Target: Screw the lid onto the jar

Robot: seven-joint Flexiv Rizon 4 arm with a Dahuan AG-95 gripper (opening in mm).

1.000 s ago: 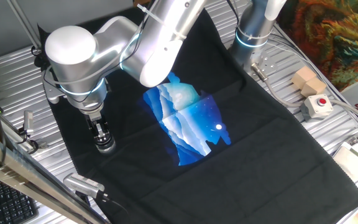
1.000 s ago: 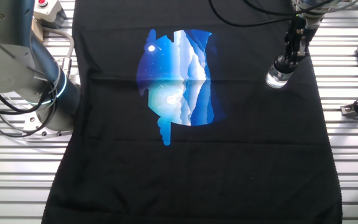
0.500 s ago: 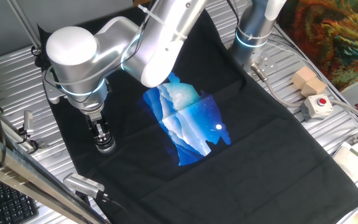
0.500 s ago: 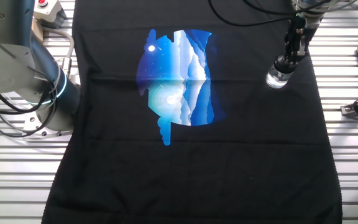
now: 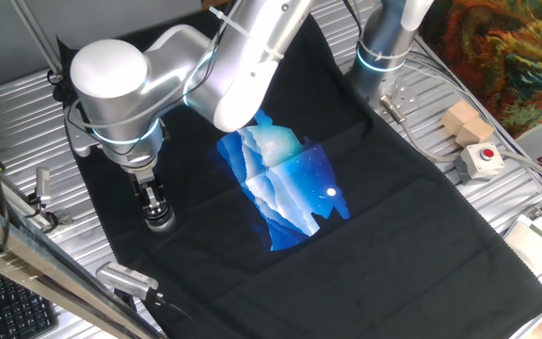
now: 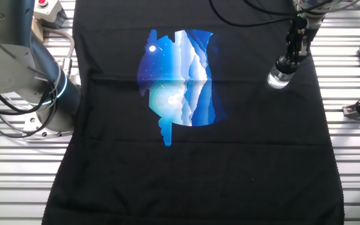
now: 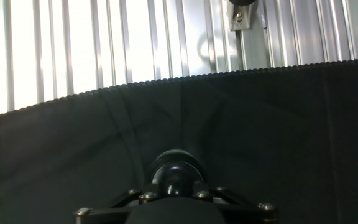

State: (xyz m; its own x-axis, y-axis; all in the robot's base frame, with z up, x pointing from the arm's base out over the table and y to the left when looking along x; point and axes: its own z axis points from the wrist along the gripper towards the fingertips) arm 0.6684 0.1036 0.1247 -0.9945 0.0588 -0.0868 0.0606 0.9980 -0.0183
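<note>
The jar [image 6: 279,79], small, of clear shining glass, is held up by my gripper above the black cloth near its edge; it also shows in the one fixed view [image 5: 162,223]. The dark lid [image 6: 285,63] sits on top of the jar. My gripper [image 6: 287,60] points straight down over the jar, its fingers closed narrowly on the lid; it also shows in the one fixed view [image 5: 156,209]. In the hand view the dark round lid [image 7: 177,172] lies just beyond my gripper [image 7: 178,186]; the jar below it is hidden.
The black cloth [image 5: 393,217] with a blue picture [image 5: 285,184] covers the slatted metal table. A red-buttoned box [image 5: 479,160] and wooden blocks [image 5: 466,121] lie at the right. A grey metal cylinder [image 5: 125,277] and a keyboard [image 5: 7,306] lie near the jar.
</note>
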